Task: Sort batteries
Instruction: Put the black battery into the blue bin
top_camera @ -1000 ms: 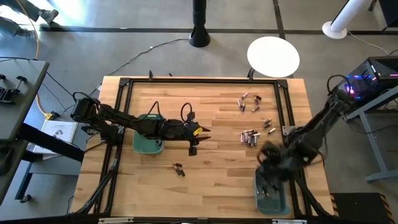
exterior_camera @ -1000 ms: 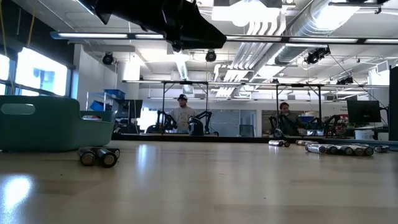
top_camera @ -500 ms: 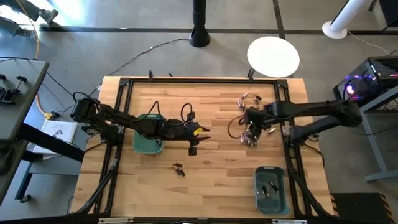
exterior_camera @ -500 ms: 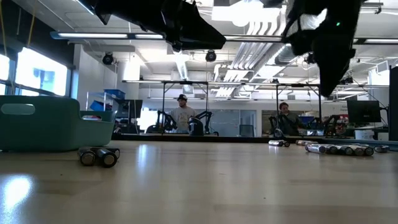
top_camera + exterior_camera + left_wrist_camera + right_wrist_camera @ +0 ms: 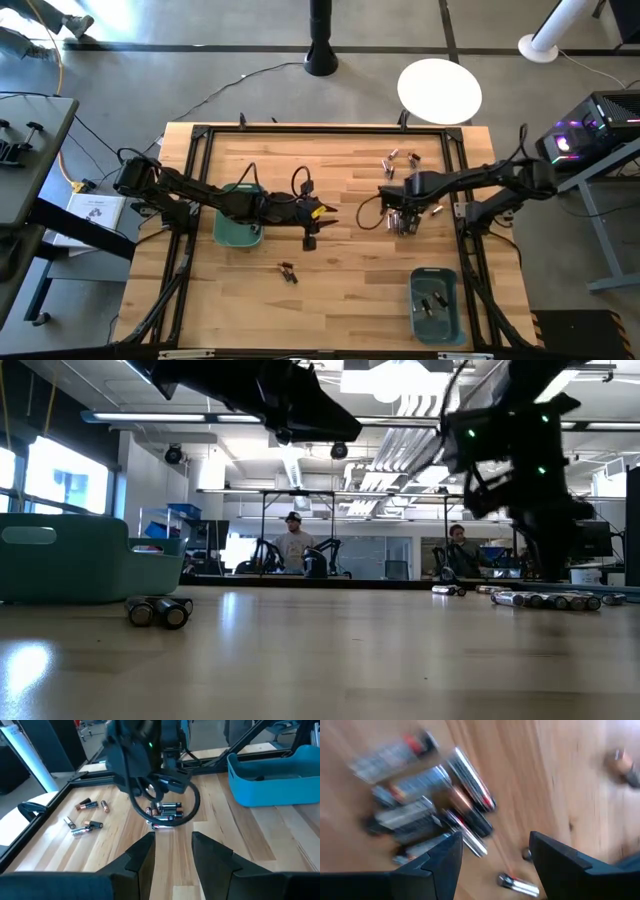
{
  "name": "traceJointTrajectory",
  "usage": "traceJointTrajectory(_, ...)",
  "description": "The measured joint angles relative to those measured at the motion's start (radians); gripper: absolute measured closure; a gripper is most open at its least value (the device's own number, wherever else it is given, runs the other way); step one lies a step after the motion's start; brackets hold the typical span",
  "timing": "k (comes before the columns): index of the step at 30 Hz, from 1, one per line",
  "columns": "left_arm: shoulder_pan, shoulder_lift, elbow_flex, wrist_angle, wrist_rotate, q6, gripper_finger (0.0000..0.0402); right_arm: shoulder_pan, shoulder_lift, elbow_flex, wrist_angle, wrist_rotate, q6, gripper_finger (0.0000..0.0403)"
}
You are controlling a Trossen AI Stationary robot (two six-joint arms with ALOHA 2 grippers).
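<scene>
A cluster of batteries (image 5: 402, 222) lies at the table's right middle, silvery and dark with copper bands (image 5: 465, 805). My right gripper (image 5: 495, 845) hangs open just above it, pointing down; the blurred wrist view shows nothing between its fingers. More batteries (image 5: 400, 160) lie scattered farther back, and three (image 5: 288, 272) rest near the table's middle (image 5: 158, 610). My left gripper (image 5: 172, 840) waits open and empty at the table's centre (image 5: 325, 212), pointing toward the cluster.
A teal bin (image 5: 238, 228) stands under my left arm. Another teal bin (image 5: 436, 305), holding a few batteries, stands at the near right corner. A black frame (image 5: 200, 135) runs round the tabletop. Bare wood lies between the two arms.
My right gripper has swung from over the near-right bin toward the far side and the table's middle, turning and tipping downward, and has come down over the battery cluster. The batteries have kept their places.
</scene>
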Motion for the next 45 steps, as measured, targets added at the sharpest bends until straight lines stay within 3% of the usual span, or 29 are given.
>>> traceJointTrajectory(2, -0.004, 0.000, 0.000, -0.006, 0.000, -0.004, 0.0282, -0.010, -0.013, -0.030, 0.009, 0.035, 0.018, 0.0179)
traceJointTrajectory(14, -0.011, 0.000, 0.000, -0.001, 0.000, -0.003, 0.0282, -0.100, -0.075, -0.074, 0.071, 0.018, 0.005, 0.0181)
traceJointTrajectory(25, -0.011, 0.000, 0.000, -0.005, 0.000, -0.003, 0.0282, -0.110, -0.067, -0.101, 0.162, -0.085, -0.030, 0.0230)
traceJointTrajectory(37, -0.009, 0.000, 0.000, -0.007, -0.001, -0.002, 0.0282, -0.110, -0.069, -0.056, 0.129, -0.132, -0.001, 0.0199)
traceJointTrajectory(45, -0.009, 0.000, 0.000, -0.006, -0.003, -0.003, 0.0282, -0.110, -0.069, -0.142, 0.189, -0.130, 0.025, 0.0187)
